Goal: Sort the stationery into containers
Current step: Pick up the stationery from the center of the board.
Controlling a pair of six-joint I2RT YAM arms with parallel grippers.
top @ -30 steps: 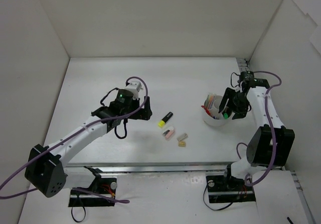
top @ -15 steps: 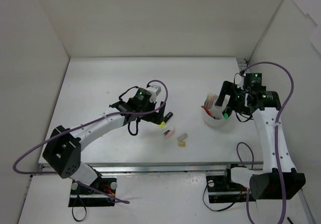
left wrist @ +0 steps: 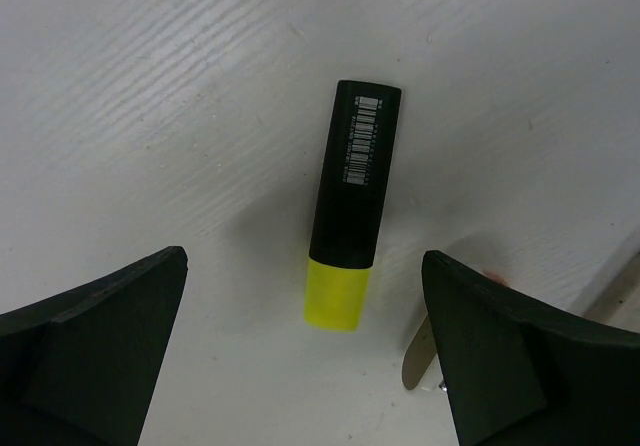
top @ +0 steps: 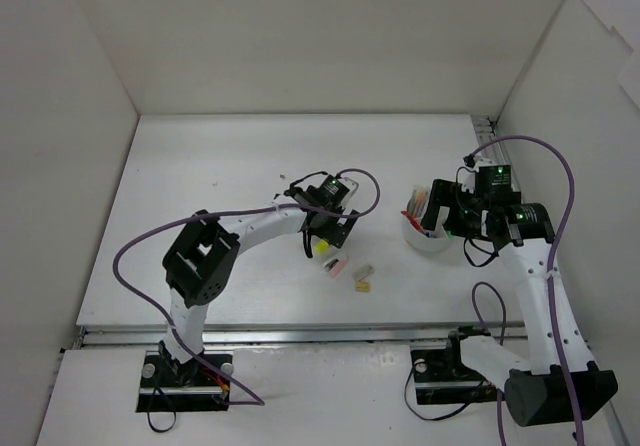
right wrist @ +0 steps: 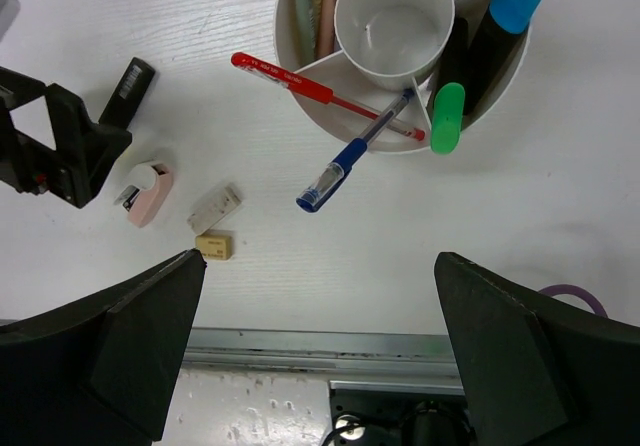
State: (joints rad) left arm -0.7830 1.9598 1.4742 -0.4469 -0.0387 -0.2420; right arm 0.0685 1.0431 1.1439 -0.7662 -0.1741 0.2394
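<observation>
Your left gripper (top: pixel 334 230) hangs over the middle of the table (right wrist: pixel 520 216), jaws spread wide and holding nothing, with the yellow highlighter (left wrist: pixel 345 216) lying flat between its fingers. A white barcode label runs along the black barrel; the digits beside it are too small to read. No other writing can be made out.

Your right gripper (right wrist: pixel 320 258) is also wide apart and empty, above the tub (right wrist: pixel 284 41) on the table's right side. The cup (right wrist: pixel 393 16) stands inside the tub. A green-ended highlighter (right wrist: pixel 448 116) and a blue-ended one (right wrist: pixel 512 1) stand in the right compartment, and a pale stick (right wrist: pixel 326 6) in the left. The red pen (right wrist: pixel 300 84) and blue pen (right wrist: pixel 355 154) stick out over the near rim.

The pink correction tape, grey eraser (right wrist: pixel 215 206) and tan eraser (right wrist: pixel 214 246) lie loose near the yellow highlighter, the grey and tan just beside each other.
</observation>
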